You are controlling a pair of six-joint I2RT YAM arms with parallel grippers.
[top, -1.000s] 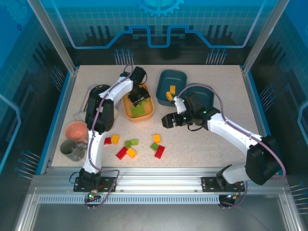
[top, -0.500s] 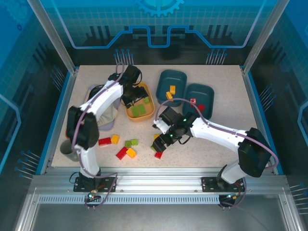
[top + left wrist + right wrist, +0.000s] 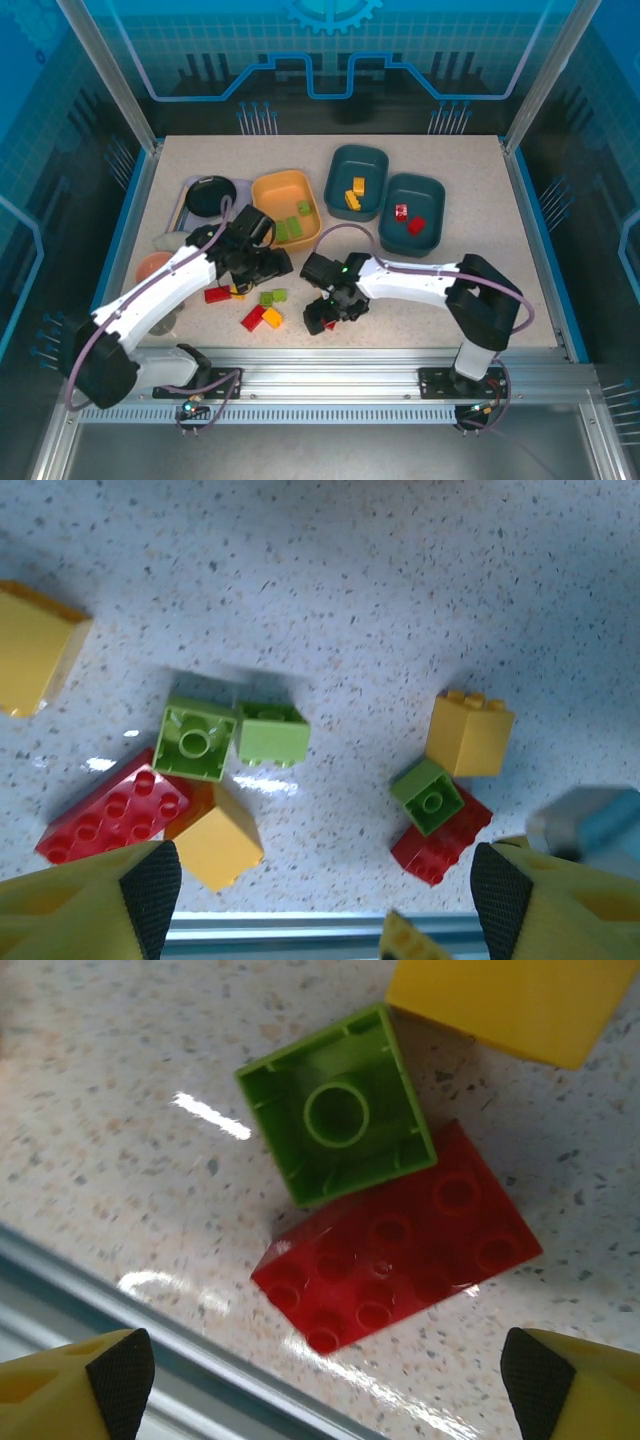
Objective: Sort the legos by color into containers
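Yellow-orange plastic makes up one bin [image 3: 270, 186], and a few green legos [image 3: 290, 229] lie inside it. Just beside it sits a dark teal bin [image 3: 372, 158] with yellow legos [image 3: 355, 192] in it, and next to that a second dark teal bin [image 3: 432, 190] with red legos [image 3: 416, 225] in it. More legos lie loose on the speckled table [image 3: 450, 150], near its front edge. The left gripper [image 3: 325, 895] hangs over some of them with its two fingers spread wide and nothing between them. Under it two green bricks [image 3: 232, 738] touch side by side, a flat red brick [image 3: 115, 805] lies just beside them, and a yellow brick [image 3: 222, 838] touches the red one. The right gripper [image 3: 325, 1365] is low over a little pile close by, and its fingers are wide apart too, gripping nothing. Right below it a green brick [image 3: 338, 1105] lies upside down, so its hollow inside shows. It touches a red brick [image 3: 400, 1240] with its bumps facing up, and a second yellow brick [image 3: 510, 1000] sits just beside the green one. The shiny metal edge [image 3: 90, 1290] of the table runs along near the red brick.
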